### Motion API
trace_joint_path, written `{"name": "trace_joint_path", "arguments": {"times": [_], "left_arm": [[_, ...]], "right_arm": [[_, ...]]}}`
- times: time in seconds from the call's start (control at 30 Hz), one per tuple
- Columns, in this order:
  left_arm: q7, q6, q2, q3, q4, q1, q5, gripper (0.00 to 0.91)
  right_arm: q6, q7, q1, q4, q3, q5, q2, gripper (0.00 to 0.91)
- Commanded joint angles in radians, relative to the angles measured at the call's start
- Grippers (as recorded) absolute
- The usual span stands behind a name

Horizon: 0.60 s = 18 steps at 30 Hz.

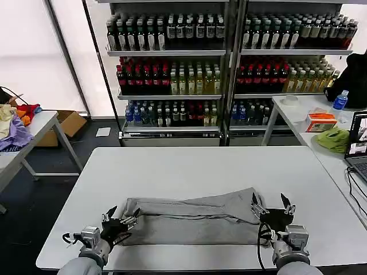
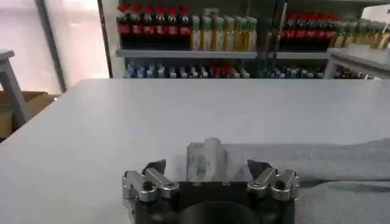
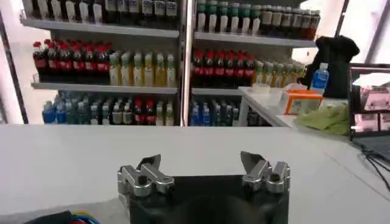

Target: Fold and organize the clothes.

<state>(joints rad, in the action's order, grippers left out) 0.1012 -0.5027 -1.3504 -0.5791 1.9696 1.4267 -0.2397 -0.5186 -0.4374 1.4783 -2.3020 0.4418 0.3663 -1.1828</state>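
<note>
A light grey shirt, one of the clothes, lies folded into a long band across the front of the white table. My left gripper sits at the band's left end, open. In the left wrist view a raised fold of the grey shirt stands just ahead of the left gripper, between its spread fingers. My right gripper is at the band's right end, also open. In the right wrist view the right gripper has only bare table between its fingers.
Drink shelves stand behind the table. A side table on the right holds a lime-green bundle, an orange box and a laptop. A left table carries a fabric heap, with a cardboard box beside it.
</note>
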Motion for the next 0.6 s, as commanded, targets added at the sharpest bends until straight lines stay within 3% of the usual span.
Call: {"name": "trace_joint_path", "arguments": {"times": [0.03, 0.6], "left_arm": [[0.000, -0.028, -0.012, 0.000, -0.016, 0.008, -0.022, 0.030], [0.014, -0.030, -0.002, 0.010, -0.022, 0.000, -0.029, 0.000]], "right_arm": [[0.001, 0.002, -0.009, -0.025, -0.010, -0.002, 0.004, 0.907], [-0.005, -0.001, -0.021, -0.017, -0.002, -0.001, 0.010, 0.907]]}}
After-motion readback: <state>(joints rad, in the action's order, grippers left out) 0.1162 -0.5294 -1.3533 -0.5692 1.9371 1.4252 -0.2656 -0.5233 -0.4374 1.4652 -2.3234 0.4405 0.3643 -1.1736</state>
